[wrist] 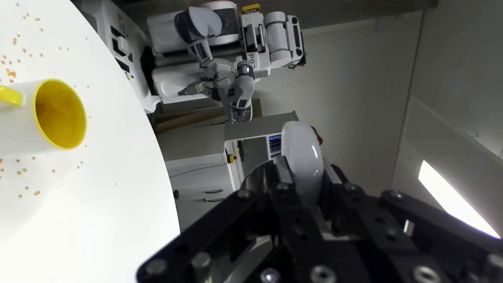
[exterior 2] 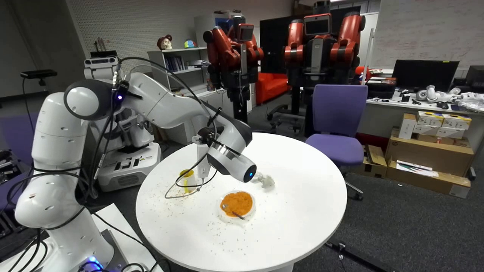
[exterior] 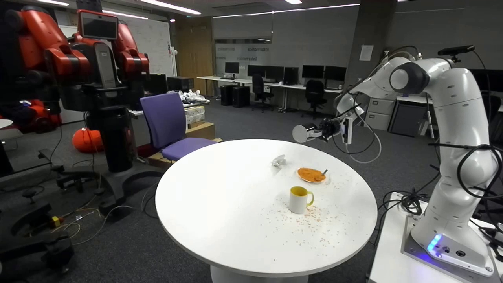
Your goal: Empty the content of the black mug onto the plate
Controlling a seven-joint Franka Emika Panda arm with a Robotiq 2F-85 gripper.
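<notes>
In an exterior view, the black mug (exterior: 305,132) is held up clear of the tabletop (exterior: 220,204), seen just past its edge at 1 o'clock; it is tilted on its side, with a pale round end turned toward 8 o'clock, though whether mouth or base is shown cannot be told. In the wrist view its pale handle (wrist: 301,151) is clamped in the gripper (wrist: 307,171), and the dark mug body is partly hidden. In an exterior view, the plate (exterior 2: 253,207) is set near the tabletop's middle, covered with orange grains (exterior 2: 241,201) on which a spoon (exterior 2: 238,215) is rested. From the plate, a white cup (exterior 2: 191,180) with a yellow inside is stood upright at 10 o'clock, and a crumpled whitish scrap (exterior 2: 267,181) is found between 1 and 2 o'clock. Small bits (exterior: 314,220) are scattered around the cup.
</notes>
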